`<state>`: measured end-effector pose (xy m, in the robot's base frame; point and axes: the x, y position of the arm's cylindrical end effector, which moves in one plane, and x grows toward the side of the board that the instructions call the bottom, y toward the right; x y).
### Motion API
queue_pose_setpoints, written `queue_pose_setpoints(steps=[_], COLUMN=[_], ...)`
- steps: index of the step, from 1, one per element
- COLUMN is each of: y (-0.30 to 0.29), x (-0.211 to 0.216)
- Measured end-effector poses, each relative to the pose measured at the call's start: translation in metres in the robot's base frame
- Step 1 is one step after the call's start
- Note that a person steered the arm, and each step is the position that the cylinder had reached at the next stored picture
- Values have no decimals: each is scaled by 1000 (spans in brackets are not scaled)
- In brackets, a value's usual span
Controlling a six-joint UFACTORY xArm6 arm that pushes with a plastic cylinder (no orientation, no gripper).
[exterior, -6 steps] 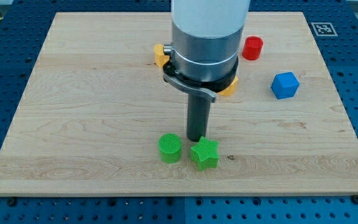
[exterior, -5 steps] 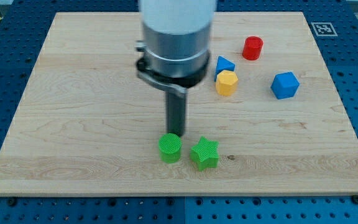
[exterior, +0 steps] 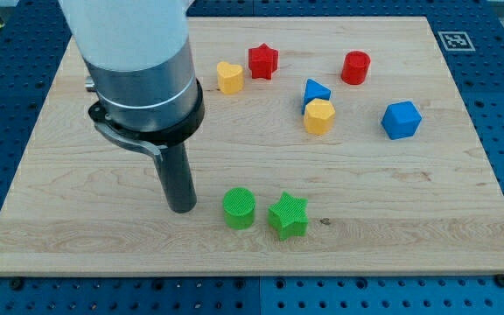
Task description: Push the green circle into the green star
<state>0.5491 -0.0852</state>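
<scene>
The green circle [exterior: 239,208] sits near the view's bottom centre on the wooden board [exterior: 77,236]. The green star [exterior: 288,216] lies just to its right, with a narrow gap between them. My tip [exterior: 182,208] rests on the board to the left of the green circle, about level with it and a short gap away, not touching it.
Toward the view's top lie a yellow heart [exterior: 229,77], a red star [exterior: 262,61] and a red cylinder [exterior: 355,67]. A blue triangle [exterior: 315,91], a yellow hexagon [exterior: 319,115] and a blue cube [exterior: 401,120] lie right of centre.
My tip has swept from above the green star, past the top of the green circle, to the circle's left side. The blocks have not moved.
</scene>
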Motion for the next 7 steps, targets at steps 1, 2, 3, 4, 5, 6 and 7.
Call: queue_pose_setpoints(steps=[1, 2, 3, 4, 5, 6, 7], y=[18, 37, 45, 62, 69, 65, 45], x=[0, 7, 15, 15, 15, 15, 15])
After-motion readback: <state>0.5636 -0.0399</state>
